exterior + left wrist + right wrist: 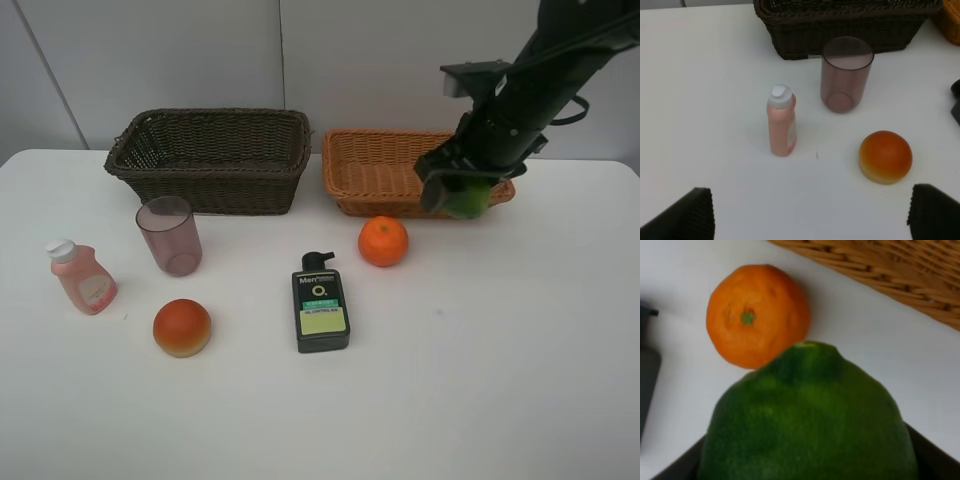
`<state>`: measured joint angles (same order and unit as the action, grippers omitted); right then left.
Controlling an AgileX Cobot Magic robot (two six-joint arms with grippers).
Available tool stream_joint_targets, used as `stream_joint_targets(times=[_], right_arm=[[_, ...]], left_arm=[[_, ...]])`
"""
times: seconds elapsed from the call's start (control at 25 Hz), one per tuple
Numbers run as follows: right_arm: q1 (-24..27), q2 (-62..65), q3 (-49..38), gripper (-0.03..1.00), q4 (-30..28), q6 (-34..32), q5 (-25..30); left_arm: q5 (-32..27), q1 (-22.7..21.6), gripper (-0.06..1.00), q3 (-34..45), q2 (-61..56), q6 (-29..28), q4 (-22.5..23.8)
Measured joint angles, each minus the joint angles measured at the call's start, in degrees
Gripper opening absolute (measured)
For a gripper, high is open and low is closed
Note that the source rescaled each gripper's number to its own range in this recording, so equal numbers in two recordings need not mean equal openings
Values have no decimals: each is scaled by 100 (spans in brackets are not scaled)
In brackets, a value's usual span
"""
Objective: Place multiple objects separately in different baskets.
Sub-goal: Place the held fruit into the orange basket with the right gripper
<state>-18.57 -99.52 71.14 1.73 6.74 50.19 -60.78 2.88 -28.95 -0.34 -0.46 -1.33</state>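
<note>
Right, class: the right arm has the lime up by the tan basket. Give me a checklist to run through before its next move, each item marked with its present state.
1. lime clamped in the right pincer: ok.
2. Lime over the tan basket opening: not ok; the right wrist view shows table beneath it and the basket rim off to one side.
3. Lime high enough to pass the rim: cannot tell.
4. tangerine out of the way: ok; it sits on the table in front of the basket.
5. left pincer open and away from the right arm: ok; it hangs over the pink bottle side.
</note>
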Motion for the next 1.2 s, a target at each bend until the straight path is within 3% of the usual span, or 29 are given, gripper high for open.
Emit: stream_joint_targets(times=[0.24, 0.48, 0.88, 1.04, 1.2], right_arm=[[-5, -58, 526, 2, -131, -636, 368], [-304, -456, 1264, 2, -222, -746, 712], [-664, -1413, 2517, 2, -252, -868, 739], [-657, -1719, 2759, 2, -411, -868, 460], [-500, -1958, 2783, 2, -487, -1037, -229]], left_arm=[[0, 0, 100, 0, 0, 0, 0], [0, 0, 100, 0, 0, 0, 0], [0, 0, 100, 0, 0, 0, 0], [0, 0, 100, 0, 0, 0, 0], [0, 0, 100, 0, 0, 0, 0]])
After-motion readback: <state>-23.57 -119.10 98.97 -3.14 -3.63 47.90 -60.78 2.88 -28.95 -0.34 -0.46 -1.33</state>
